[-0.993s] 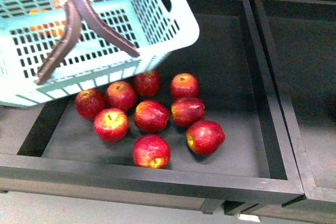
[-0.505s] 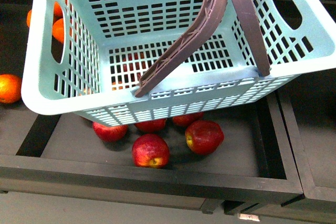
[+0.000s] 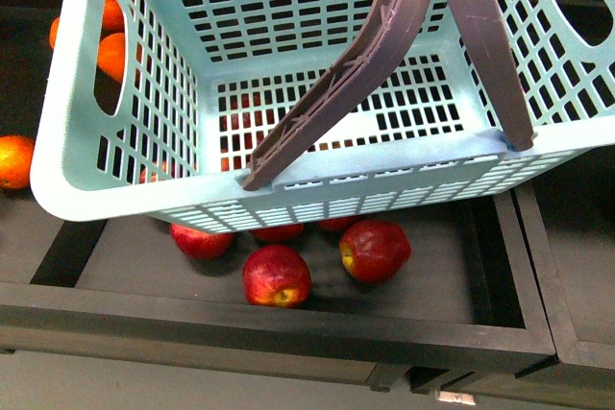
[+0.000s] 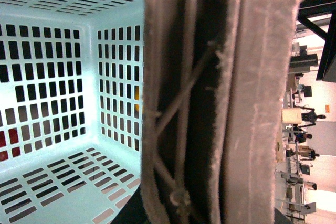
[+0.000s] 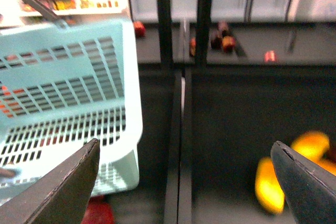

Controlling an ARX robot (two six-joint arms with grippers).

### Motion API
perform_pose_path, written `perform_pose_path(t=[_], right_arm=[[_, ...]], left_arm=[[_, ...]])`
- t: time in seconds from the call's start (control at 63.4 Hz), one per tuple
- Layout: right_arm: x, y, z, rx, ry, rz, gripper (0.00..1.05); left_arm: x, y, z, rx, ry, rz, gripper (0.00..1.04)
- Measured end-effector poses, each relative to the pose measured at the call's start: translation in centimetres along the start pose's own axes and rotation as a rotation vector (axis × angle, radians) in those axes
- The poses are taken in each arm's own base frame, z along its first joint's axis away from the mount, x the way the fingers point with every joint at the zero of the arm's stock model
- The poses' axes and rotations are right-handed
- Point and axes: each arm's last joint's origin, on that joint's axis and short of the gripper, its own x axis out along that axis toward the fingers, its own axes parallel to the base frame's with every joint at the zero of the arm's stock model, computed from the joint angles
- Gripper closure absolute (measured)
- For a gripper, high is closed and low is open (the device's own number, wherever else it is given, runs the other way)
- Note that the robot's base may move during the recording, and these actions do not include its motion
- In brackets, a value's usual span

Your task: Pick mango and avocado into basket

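You're at the start: carry done, first pick not begun. The basket [image 3: 115, 189] hangs in the air over the bin [image 3: 288, 325] of apples [image 3: 277, 276], tipped toward the front cam. What shows of its floor has no fruit on it.

The R tool [image 5: 184, 187] is wide open and holds nothing. It looks down at the next bin along, beside the basket. The yellow blurs there are prob. mango [image 5: 270, 184], right by the tip of the right jaw in the R wrist view.

Next move, as I judge it:
- swing the R tool over one yellow fruit, centre it between the tips, then go down and close
- keep the basket steady and near, so the drop is short

Hard to see:
- The L tool shows only its tips, at the bottom edge of its wrist view. Its wrist cam is filled by the brown handles [image 4: 252, 103], so you can't tell its grip. Since the basket hangs from them, it prob. has hold.
- Avocado: none I can make out. Dark specks far back in the R wrist view are too small to call.
- The mango is motion-blurred, so shape and count are unclear.
- The basket hides most apples, and oranges [image 3: 14, 160] peek past its L side.
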Motion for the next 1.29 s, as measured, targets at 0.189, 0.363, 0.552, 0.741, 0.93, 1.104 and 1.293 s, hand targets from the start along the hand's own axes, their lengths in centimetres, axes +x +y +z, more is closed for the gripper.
perform_pose_path(t=[0.189, 0.363, 0.552, 0.741, 0.93, 1.104, 1.293], right_arm=[[2.7, -2.3, 1.8, 0.247, 0.348, -0.179, 0.09], [8.8, -8.7, 2.3, 0.216, 0.335, -0.32, 0.09], [16.6, -13.4, -1.8, 0.124, 0.503, -0.357, 0.09], [23.1, -15.5, -7.8, 0.128, 0.706, -0.347, 0.09], [28.5, -16.7, -11.4, 0.148, 0.78, -0.345, 0.09], [31.3, -17.5, -12.3, 0.144, 0.791, -0.352, 0.09], [33.0, -17.9, -14.0, 0.144, 0.824, -0.343, 0.09]], left_arm=[[0.0, 0.1, 0.0, 0.002, 0.001, 0.001, 0.91], [0.0, 0.1, 0.0, 0.0, 0.002, 0.002, 0.91], [0.0, 0.1, 0.0, 0.001, 0.001, 0.003, 0.91], [0.0, 0.1, 0.0, 0.0, 0.002, 0.002, 0.91], [0.0, 0.1, 0.0, 0.0, 0.001, 0.003, 0.91], [0.0, 0.1, 0.0, 0.0, 0.001, 0.002, 0.91], [0.0, 0.1, 0.0, 0.0, 0.001, 0.002, 0.91]])
